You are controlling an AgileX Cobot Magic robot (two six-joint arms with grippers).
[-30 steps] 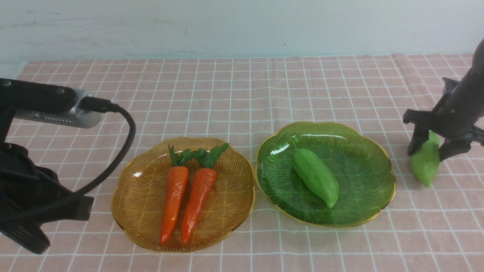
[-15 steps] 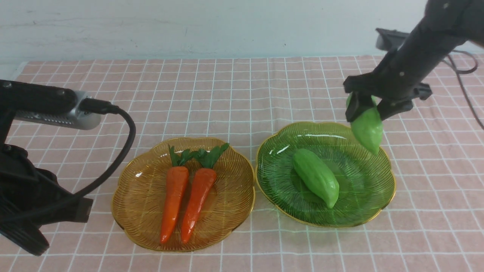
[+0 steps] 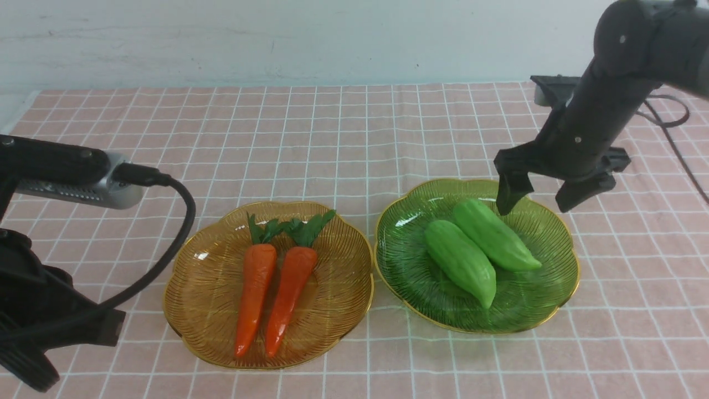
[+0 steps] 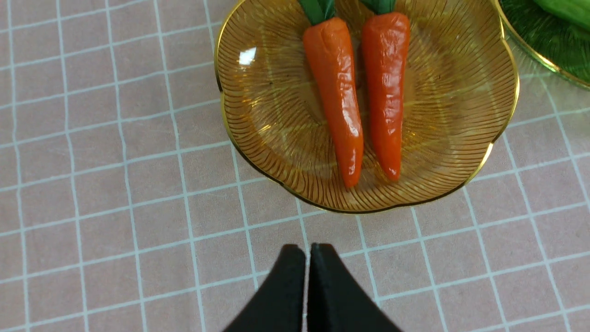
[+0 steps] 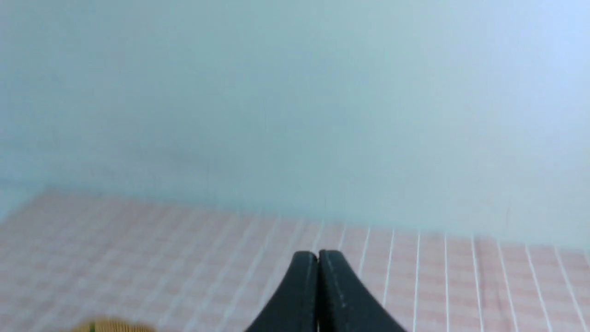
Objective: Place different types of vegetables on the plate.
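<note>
- A worktop point(image 3: 354, 127) covered by a pink cloth with a white grid pattern runs back to a pale wall.
- A ribbed, scalloped amber glass plate with a gold rim point(image 3: 194, 293) sits on the robot's left side of the worktop.
- Two glossy orange toy carrots with dark green leafy tops lie on the amber plate, side by side and nearly touching. One is on the left point(image 3: 253, 293) and one on the right point(image 3: 289, 293). Their leaves point away from the robot and their tips point towards it.
- A matching green glass plate with a gold rim point(image 3: 410, 266) sits just beside the amber plate, on its right.
- Two light green, ridged, tapered toy gourds lie on the green plate, pressed against each other. One is nearer the robot point(image 3: 461, 261) and one is farther back point(image 3: 493, 235). Both lie at a slant.
- The right pincer point(image 3: 533, 210) hangs over the far right edge of the green plate.
- In the front view its black fingers point(image 3: 508, 191) are spread apart and hold nothing. One tip is just above the thick end of the farther gourd.
- The blurred right wrist view instead shows two dark tips side by side.
- The left pincer point(image 4: 307, 251) has its two black tips pressed together and is empty. It sits over bare cloth just outside the amber plate's rim, near the carrot tips.
</note>
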